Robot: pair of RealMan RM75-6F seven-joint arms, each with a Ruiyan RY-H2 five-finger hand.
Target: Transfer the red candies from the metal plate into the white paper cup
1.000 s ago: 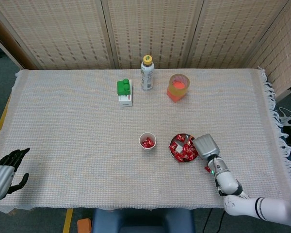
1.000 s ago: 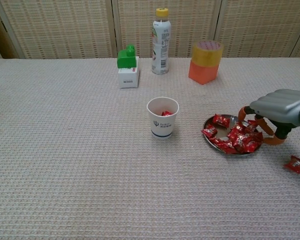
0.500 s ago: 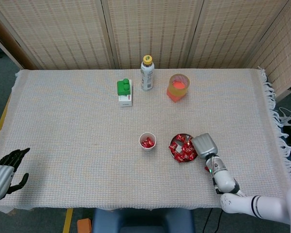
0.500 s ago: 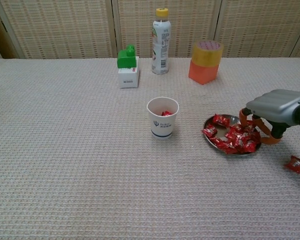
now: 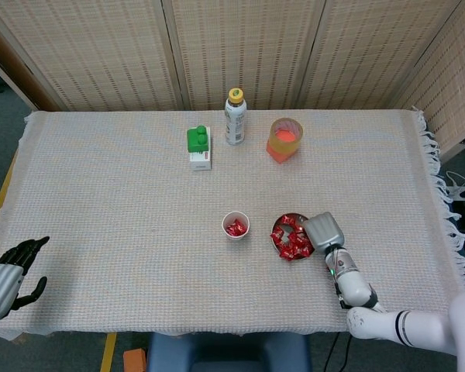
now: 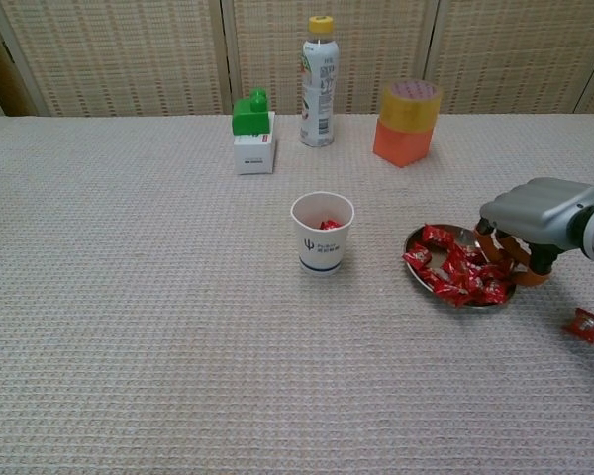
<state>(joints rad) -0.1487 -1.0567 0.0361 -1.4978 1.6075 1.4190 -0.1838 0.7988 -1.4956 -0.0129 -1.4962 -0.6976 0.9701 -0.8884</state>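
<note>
Right hand [image 6: 535, 220] hangs over the plate's [image 6: 417, 240] right edge, fingers curled down into the candies [image 6: 463, 275]; a grip can't be told. Cup [image 6: 322, 233] just left holds a few; most remain, one stray [image 6: 586, 324] on the cloth. Left hand [image 5: 6, 273] idle, fingers apart

Right hand [image 5: 324, 231] lay over right edge of metal plate [image 5: 277, 225] piled with red candies [image 5: 292, 239]. White paper cup [image 5: 235, 225], candies inside, stood just left. Left hand [image 5: 8, 275] hovered above tabletop's left edge, fingers apart.
</note>
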